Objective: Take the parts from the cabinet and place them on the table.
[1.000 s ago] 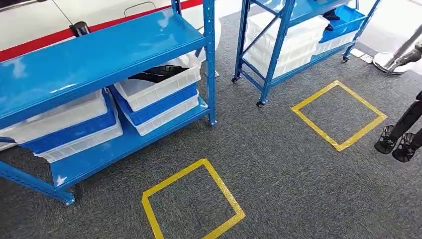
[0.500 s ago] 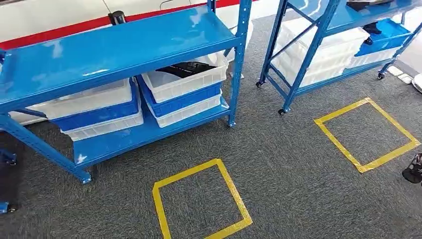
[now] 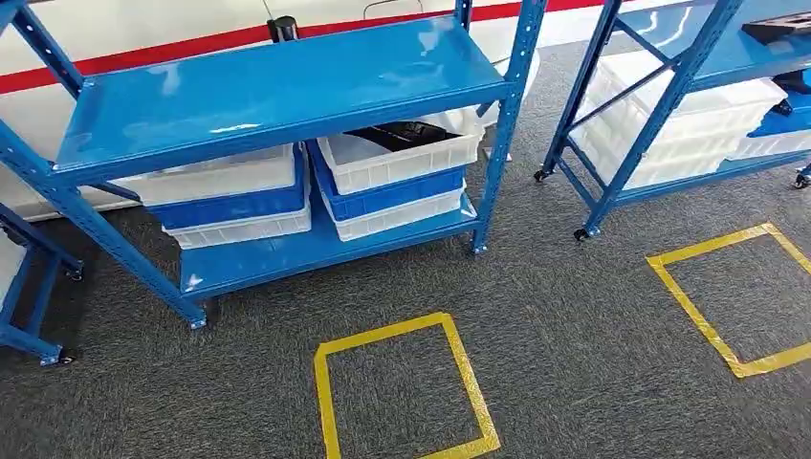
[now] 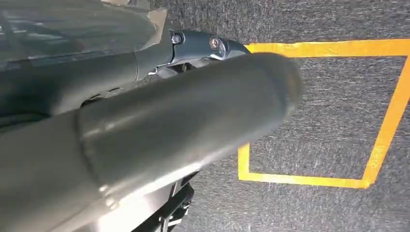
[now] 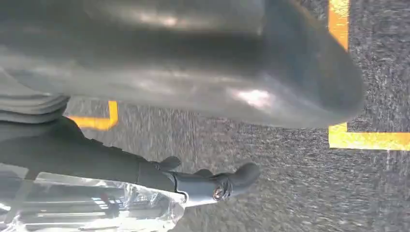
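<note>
A blue rack stands ahead of me on grey carpet. On its bottom shelf a white bin, stacked on a blue and a white one, holds black parts. Beside it sits another stack of white and blue bins. Another black part lies on a shelf of the second rack at the right. My left hand hangs above the carpet with thumb and fingers apart, holding nothing. My right hand hangs the same way over the floor, also holding nothing.
A yellow tape square marks the carpet in front of the first rack, and another tape square lies before the second rack. The wheeled foot of a third blue rack shows at the far left. A white wall with a red stripe runs behind.
The whole picture has slid to the right as my view turned left. The first rack is now nearer the centre. The dark feet at the right edge have left the picture.
</note>
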